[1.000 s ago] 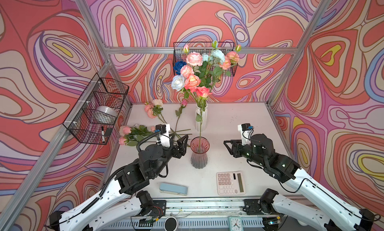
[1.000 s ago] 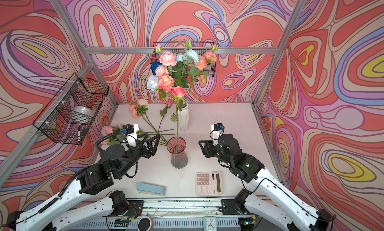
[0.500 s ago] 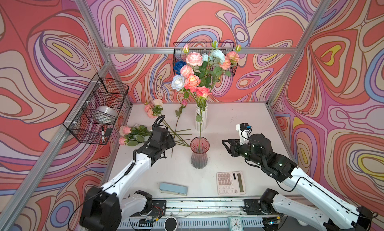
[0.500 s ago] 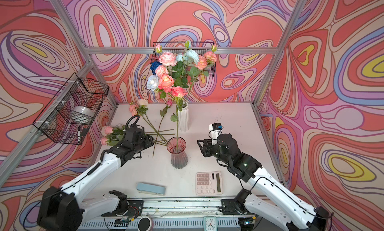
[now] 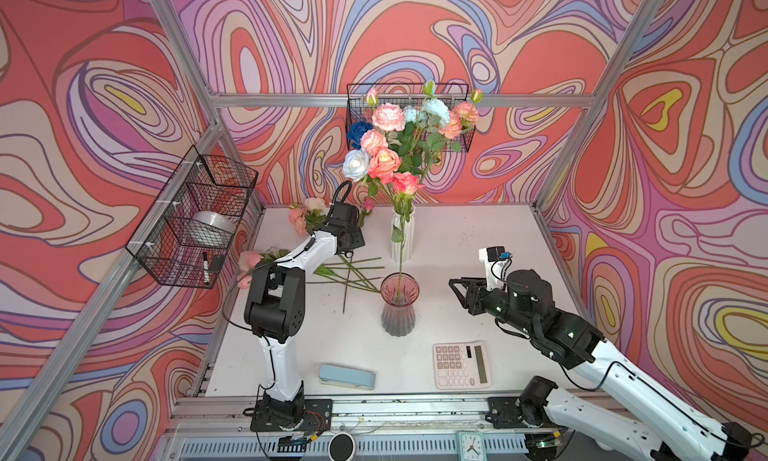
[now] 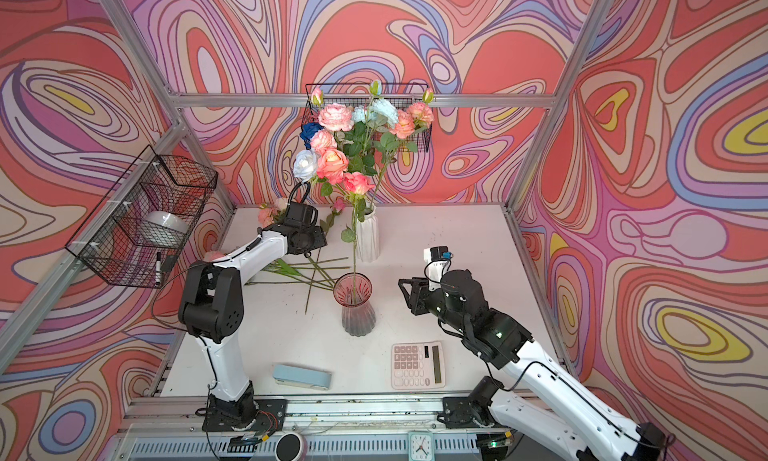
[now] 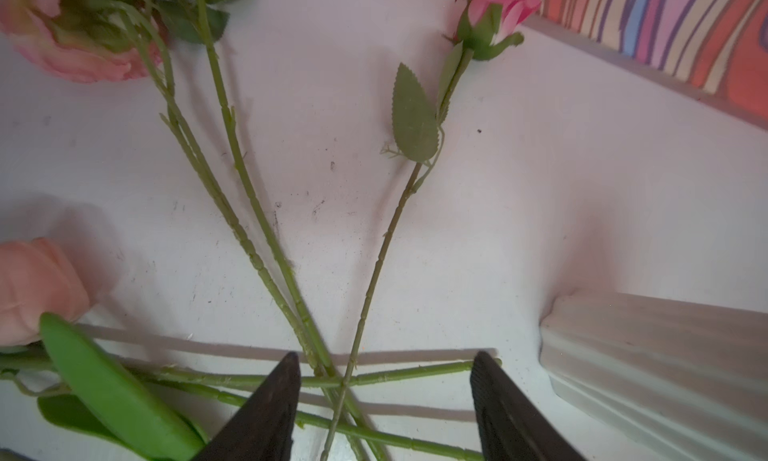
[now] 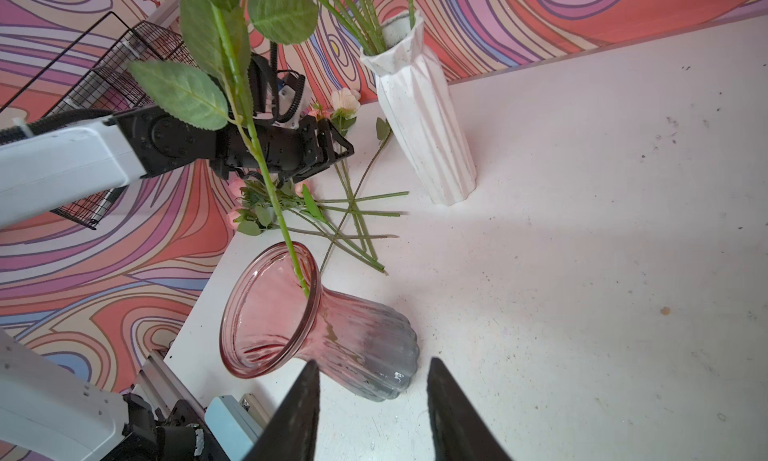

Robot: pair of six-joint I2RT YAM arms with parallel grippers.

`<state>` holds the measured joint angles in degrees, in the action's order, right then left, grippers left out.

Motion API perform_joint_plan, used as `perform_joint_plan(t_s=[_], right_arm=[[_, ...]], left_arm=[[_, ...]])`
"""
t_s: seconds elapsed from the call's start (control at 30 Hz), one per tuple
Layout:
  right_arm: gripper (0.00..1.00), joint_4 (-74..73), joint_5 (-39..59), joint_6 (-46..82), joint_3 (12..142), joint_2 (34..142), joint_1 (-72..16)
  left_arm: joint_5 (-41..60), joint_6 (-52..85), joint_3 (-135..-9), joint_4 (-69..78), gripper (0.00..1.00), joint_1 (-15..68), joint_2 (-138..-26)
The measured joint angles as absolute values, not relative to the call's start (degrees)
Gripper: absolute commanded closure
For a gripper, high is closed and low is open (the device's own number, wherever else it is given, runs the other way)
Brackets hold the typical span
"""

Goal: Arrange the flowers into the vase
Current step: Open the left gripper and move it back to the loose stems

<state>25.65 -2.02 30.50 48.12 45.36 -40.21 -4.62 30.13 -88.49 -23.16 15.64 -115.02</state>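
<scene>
White table (image 5: 457, 238). Most flowers (image 5: 399, 147) stand in the white ribbed vase (image 5: 402, 238), far centre. The loose flowers (image 5: 299, 222) lie far left, stems crossed. Pink glass vase (image 5: 398, 309), centre, holds one stem. My left gripper (image 7: 384, 357): jaws spread over the crossing stems, pinching nothing. My right gripper (image 8: 371, 365): spread, empty, right of the pink vase.

Loose flowers (image 5: 250, 260) partly behind left arm (image 5: 309, 251) in both top views; pink bloom (image 7: 83, 62) cropped at wrist-view edge.
</scene>
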Motion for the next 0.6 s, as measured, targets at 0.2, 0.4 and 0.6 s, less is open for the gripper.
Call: perform_joint_plan(t_s=[0.2, 0.4, 0.6], right_arm=[[0.57, 26.92, -2.92, 30.04, 48.12, 45.01, -40.21], [0.57, 27.05, -3.22, 29.85, 48.12, 45.23, -40.21], [0.57, 27.03, -3.25, 29.82, 48.12, 45.56, -40.21]], left_arm=[[-5.30, 27.59, -97.58, -30.39, 0.42, 15.64, -124.62], [-6.26, 26.65, -105.16, -36.99, 0.59, 15.64, -130.37], [-6.70, 26.11, -107.09, -40.14, 0.71, 15.64, -132.55]])
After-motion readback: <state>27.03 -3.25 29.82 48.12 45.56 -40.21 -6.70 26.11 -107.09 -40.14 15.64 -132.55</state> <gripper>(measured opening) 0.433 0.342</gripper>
